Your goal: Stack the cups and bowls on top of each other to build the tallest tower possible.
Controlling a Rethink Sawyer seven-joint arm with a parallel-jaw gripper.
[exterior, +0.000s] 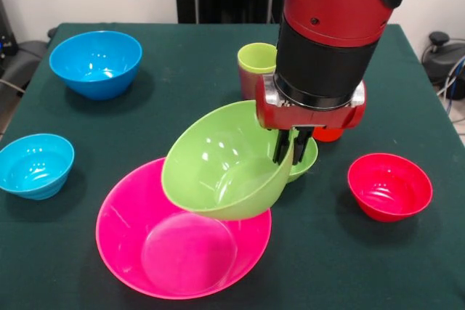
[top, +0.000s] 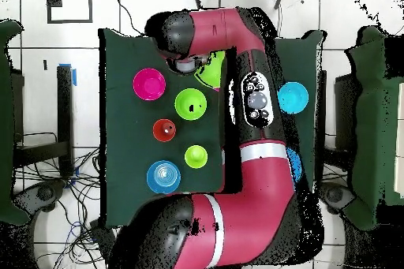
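My gripper point(exterior: 290, 149) is shut on the right rim of the large green bowl point(exterior: 221, 168). That bowl hangs tilted, its mouth facing the camera, over the far edge of the huge pink bowl point(exterior: 182, 245), which rests on the table with nothing in it. A small green bowl point(exterior: 308, 162) sits just behind the gripper, mostly hidden. The lime green cup point(exterior: 256, 59) stands behind it, and a bit of the orange cup point(exterior: 328, 134) shows under the wrist. In the overhead view the arm covers the gripper, and the small red bowl point(top: 149, 84) shows at the upper left.
A small red bowl point(exterior: 389, 186) sits at the right and shows from above too, red bowl point(top: 164, 130). The large blue bowl point(exterior: 96, 63) is at the far left and a small light-blue bowl point(exterior: 35, 165) at the left edge. The dark green table point(exterior: 407, 266) is bare at the near right.
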